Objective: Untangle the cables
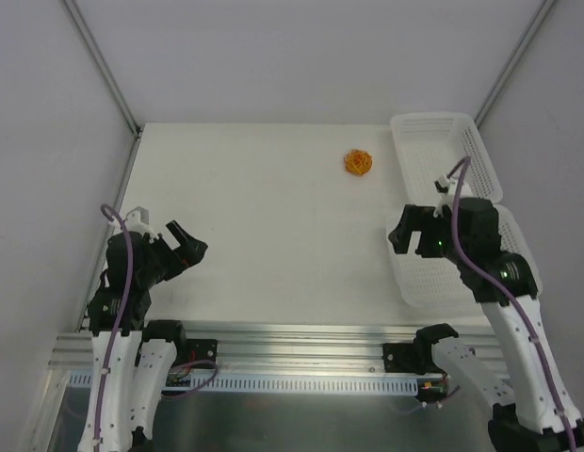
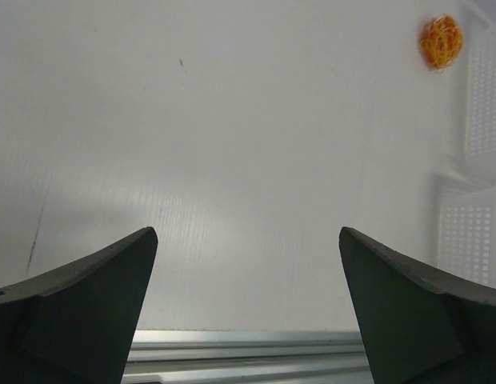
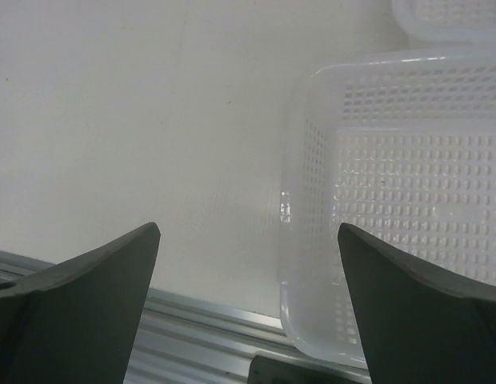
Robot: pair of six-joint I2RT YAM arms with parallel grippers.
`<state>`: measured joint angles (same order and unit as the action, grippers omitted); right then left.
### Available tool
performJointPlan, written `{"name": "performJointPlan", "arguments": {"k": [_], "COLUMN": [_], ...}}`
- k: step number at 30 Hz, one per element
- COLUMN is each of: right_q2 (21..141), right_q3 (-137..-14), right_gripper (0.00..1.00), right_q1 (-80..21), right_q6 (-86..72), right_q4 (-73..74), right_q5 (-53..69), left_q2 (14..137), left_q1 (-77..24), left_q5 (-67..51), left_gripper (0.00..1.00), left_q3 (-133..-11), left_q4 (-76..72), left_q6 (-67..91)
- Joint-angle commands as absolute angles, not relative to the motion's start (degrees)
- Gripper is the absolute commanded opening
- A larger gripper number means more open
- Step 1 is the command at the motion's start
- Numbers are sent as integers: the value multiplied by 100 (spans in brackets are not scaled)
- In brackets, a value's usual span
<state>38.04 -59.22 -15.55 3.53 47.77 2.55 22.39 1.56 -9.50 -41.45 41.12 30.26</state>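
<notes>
Item: cables (image 1: 358, 162), wound into one small red-orange and yellow ball, laid on the worktop (image 1: 273, 217). Noted: left jaws and right jaws spread wide, nothing gripped.

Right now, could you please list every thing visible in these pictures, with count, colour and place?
cables: one tangled ball, red-orange and yellow, far side of the table, left of the far basket
far basket: one, white, perforated, table's far right
near basket: one, white, perforated, table's near right
table: one, white, under everything
rail: one, silver, along the table's near edge
left fingers: two, black, open, empty, near left
right fingers: two, black, open, empty, beside the near basket
</notes>
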Motion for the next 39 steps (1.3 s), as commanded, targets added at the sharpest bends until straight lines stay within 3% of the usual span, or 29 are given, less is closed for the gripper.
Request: {"name": "performJointPlan", "arguments": {"k": [1,6,10,17,23,33,35,38,39], "right_q2": [5007,6835,8336,9998,11240,13147,13402,13421,13386], "right_q3": [-6624,-7531,-8199,-8718,-9412,-11090,-11363,-11321,-11155], "right_gripper": [100,100,98,74,72,71,65,48,37], "right_q1": [-1521,-1450,-1345,-1204,-1239,-1336,-1345,-1362,-1371], "right_q6": [-464,-826,-966,-1643,-2012,-2320,-2312,-2189,-2145], "right_q4": [4535,4282,3658,1838,836,1124,1256,1283,1283], "right_q5": [151,89,35,-412,-685,-1037,-976,-871,-809], "left_q2": [3011,4199,4474,4184,3832,3164,3147,3173,3208], "left_q1": [167,167,167,167,167,167,158,132,106], "left_q5": [-1397,-2012,-2171,-2136,-2004,-2004,-2091,-2153,-2162], "left_gripper": [99,99,99,99,99,99,99,99,99], "left_q3": [-4104,-4140,-4122,-4069,-4113,-3955,-3902,-3867,-3858], "left_q4": [4130,4289,4298,4298,4307,4342,4350,4350,4351], "left_q6": [3366,3410,3235,3199,3260,3463,3489,3480,3472]}}
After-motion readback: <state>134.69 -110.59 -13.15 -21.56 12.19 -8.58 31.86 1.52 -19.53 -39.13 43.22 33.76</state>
